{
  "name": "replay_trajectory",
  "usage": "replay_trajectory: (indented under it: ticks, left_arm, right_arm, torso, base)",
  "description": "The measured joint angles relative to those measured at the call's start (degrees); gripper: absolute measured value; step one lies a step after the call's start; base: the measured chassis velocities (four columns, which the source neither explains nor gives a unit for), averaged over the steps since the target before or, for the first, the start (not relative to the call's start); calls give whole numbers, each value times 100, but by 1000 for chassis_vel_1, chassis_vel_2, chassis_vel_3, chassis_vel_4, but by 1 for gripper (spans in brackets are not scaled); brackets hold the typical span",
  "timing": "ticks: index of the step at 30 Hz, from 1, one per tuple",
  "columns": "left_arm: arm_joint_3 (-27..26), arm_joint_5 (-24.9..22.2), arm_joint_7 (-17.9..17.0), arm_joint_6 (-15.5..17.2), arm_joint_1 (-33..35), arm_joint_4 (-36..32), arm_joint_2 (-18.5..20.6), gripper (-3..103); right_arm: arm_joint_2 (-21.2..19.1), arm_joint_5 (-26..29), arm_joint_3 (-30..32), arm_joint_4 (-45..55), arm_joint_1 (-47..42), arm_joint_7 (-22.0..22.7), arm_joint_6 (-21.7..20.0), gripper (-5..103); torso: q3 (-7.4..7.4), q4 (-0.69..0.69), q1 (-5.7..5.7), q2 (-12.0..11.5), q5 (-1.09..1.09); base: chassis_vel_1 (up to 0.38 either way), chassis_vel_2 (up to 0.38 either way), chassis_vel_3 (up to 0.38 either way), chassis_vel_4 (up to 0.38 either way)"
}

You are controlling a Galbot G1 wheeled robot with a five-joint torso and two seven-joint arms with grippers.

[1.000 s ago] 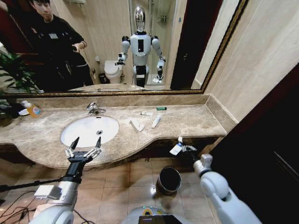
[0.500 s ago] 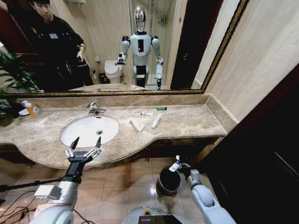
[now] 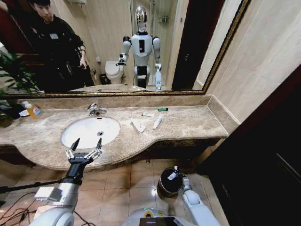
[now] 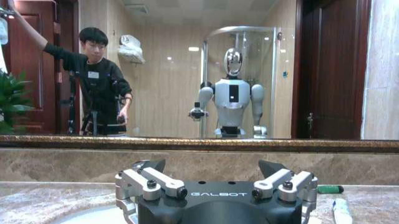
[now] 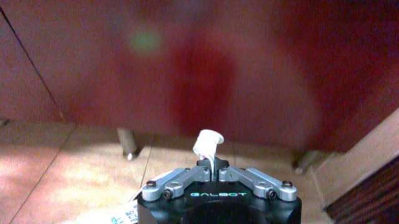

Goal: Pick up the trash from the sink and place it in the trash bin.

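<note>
Our right gripper [image 3: 175, 172] hangs low over the round dark trash bin [image 3: 165, 187] on the tiled floor, below the table edge. In the right wrist view its fingers [image 5: 187, 177] are pressed together on a white toothpaste tube [image 5: 208, 141], whose capped end sticks out beyond the tips.

Our left gripper [image 3: 86, 145] hovers at the front edge of the table, just before the white oval sink [image 3: 89, 131], fingers spread wide with nothing between them.

On the marble table [image 3: 193, 123] to the right of the sink we see a folded white paper wrapper [image 3: 138, 126], another white tube [image 3: 157, 122], a small white packet [image 3: 147, 114] and a tiny green piece [image 3: 162, 109] near the back wall
</note>
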Motion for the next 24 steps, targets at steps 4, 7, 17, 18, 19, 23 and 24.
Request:
replay_trajectory:
  ticks: [4,7,17,18,19,23,24]
  left_arm:
    - [0,0,0,0,0,0,0,100]
    - [0,0,0,0,0,0,0,100]
    - [0,0,0,0,0,0,0,100]
    - [0,0,0,0,0,0,0,100]
    - [0,0,0,0,0,0,0,100]
    - [0,0,0,0,0,0,0,100]
    - [0,0,0,0,0,0,0,100]
  right_arm:
    - [102,-125,30,-284,139,3,35,10]
    - [141,-139,31,-316,176,5,40,21]
    - [130,-121,36,-426,220,11,115,54]
    - [123,-117,38,-443,223,12,128,60]
    - [123,-117,38,-443,223,12,128,60]
    - [111,-95,41,-458,218,13,146,77]
    - [111,-86,41,-458,214,13,149,82]
  torso:
    - [0,0,0,0,-1]
    - [0,0,0,0,-2]
    - [0,0,0,0,-1]
    - [0,0,0,0,-1]
    - [0,0,0,0,-1]
    - [0,0,0,0,-1]
    - [0,0,0,0,-1]
  base:
    - [0,0,0,0]
    - [0,0,0,0]
    - [0,0,0,0]
    - [0,0,0,0]
    - [0,0,0,0]
    - [0,0,0,0]
    - [0,0,0,0]
